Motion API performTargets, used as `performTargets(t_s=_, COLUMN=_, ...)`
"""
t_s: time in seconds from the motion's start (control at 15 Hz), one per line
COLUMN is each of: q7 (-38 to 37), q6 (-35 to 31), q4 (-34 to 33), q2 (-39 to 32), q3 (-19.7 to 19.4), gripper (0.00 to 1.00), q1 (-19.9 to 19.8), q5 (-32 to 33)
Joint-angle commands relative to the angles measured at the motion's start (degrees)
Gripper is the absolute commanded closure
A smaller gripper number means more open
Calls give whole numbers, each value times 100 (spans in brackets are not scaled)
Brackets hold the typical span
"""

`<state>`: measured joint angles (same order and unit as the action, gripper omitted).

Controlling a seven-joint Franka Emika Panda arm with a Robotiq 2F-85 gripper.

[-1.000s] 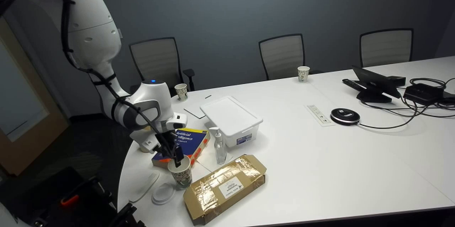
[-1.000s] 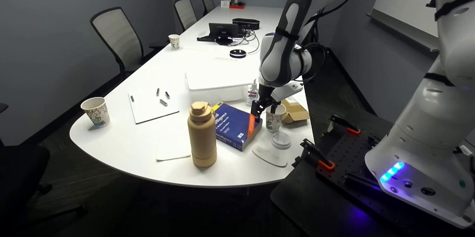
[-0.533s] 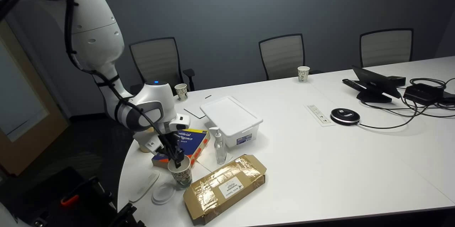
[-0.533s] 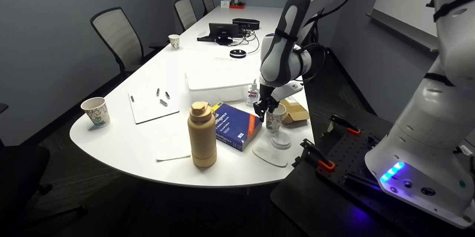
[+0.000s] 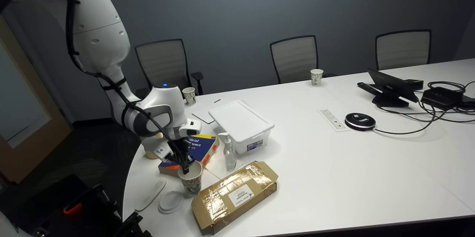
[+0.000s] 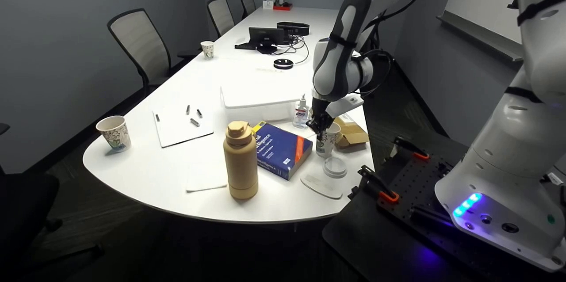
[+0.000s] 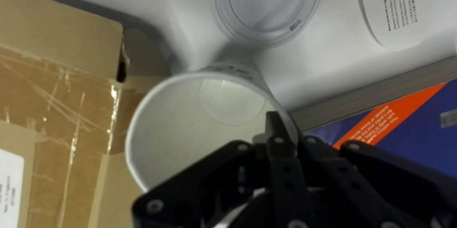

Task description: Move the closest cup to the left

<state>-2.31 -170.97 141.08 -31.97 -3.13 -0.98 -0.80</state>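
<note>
Cup (image 7: 192, 128), partly invisible behind end effector (image 7: 293, 133).

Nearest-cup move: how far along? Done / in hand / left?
Looks done: the grasp, gripper shut on the rim of the nearest paper cup. In hand: that cup, though any lift is unclear. Left, probably: the leftward shift and release; the wrist view shows the cup between the cardboard box and the Artificial Intelligence textbook.

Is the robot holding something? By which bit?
Yes. The gripper holds the paper cup by its wall at the rim, one finger inside and the other outside.
</note>
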Motion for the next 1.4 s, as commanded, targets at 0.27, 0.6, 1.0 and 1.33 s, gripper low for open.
performTargets(t_s=0.27, q7=-848, q6=1205, q4=474, q2=1724, q3=-1048, gripper=99, q1=1396, q5=793)
performTargets(t_s=0.6, q7=-2108, q6=2946, q4=606, q2=3003, q3=-617, gripper=99, q1=1552, q5=1944)
performTargets(t_s=1.0, q7=-2019, q6=3328, q4=1127, q2=3760, q3=717, gripper=99, q1=1398, q5=904)
performTargets(t_s=1.33, q7=-1795, q6=2400, q4=1514, q2=3608, q3=1284, gripper=99, q1=1455, q5=273)
